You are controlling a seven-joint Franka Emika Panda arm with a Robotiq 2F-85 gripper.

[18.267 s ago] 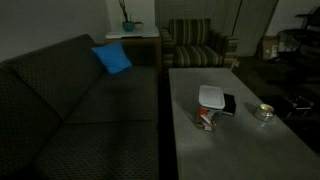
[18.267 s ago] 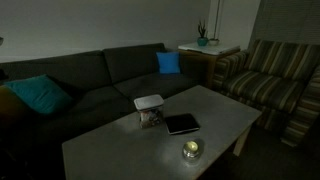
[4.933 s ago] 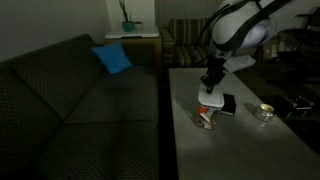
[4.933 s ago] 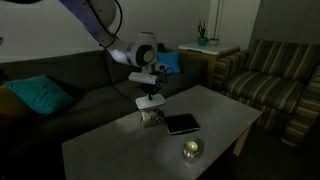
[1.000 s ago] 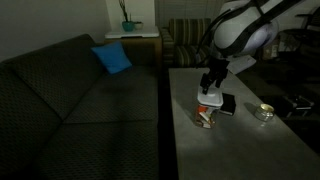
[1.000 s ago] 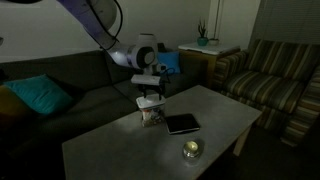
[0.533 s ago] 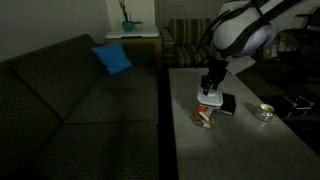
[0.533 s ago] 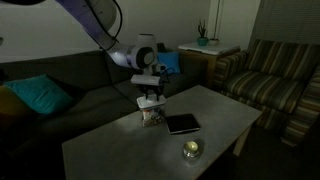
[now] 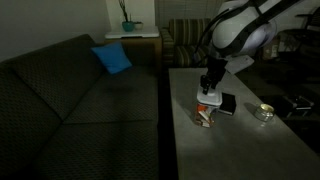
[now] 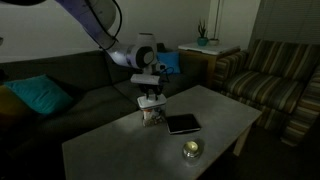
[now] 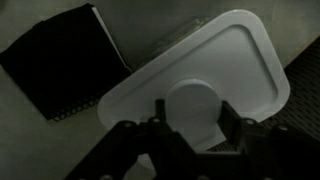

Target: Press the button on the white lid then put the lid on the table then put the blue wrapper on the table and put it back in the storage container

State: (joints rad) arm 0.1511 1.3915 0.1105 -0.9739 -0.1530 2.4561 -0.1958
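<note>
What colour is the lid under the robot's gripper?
White. The lid shows best in the wrist view.

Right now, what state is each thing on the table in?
white lid: shut on the storage container, level.
storage container: upright, lidded.
gripper: over the lid's round button, fingers astride it; grip unclear.
flat black object: lying flat beside the container.
round silvery dish: upright, standing apart.

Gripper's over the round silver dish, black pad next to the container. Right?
Not quite. The wrist view shows the gripper over the white lid, fingers either side of its round button; the silver dish sits apart on the table. Black pad beside the container: correct.
</note>
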